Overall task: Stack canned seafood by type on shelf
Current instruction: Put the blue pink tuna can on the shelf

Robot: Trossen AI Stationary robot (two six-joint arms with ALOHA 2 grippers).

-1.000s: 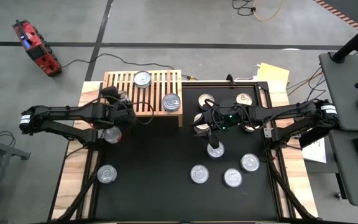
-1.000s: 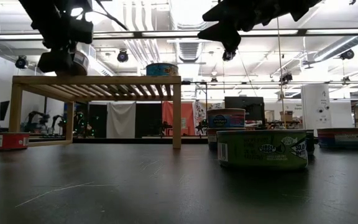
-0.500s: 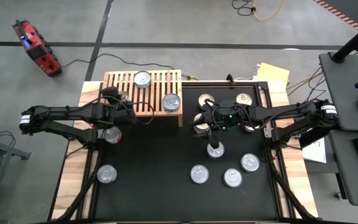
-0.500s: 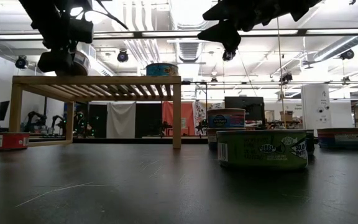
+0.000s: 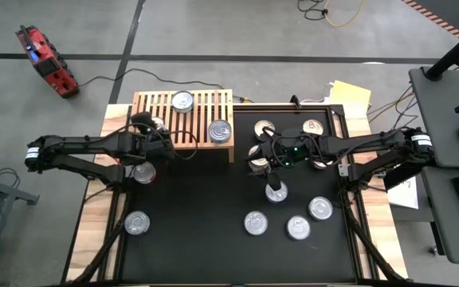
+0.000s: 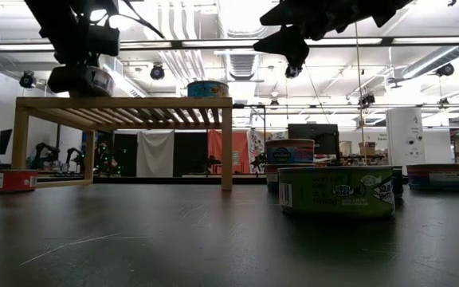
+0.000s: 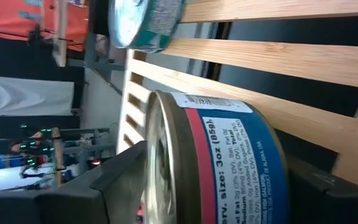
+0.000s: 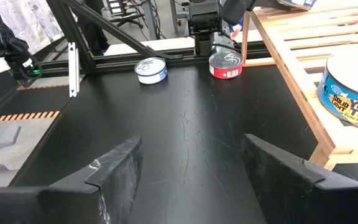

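Canned seafood tins [image 5: 255, 222] lay scattered: two at the black mat's [image 5: 198, 207] nine-o'clock side, three on the shelf [image 5: 202, 108] at eleven o'clock, four near five o'clock, and others at one o'clock half hidden beneath the right arm. Left gripper [image 5: 151, 126] straddled a blue-labelled shelf tin [image 7: 241, 162]; whether it gripped was unclear. Only the wrist view showed the right gripper [image 8: 191, 168] spread wide and empty.
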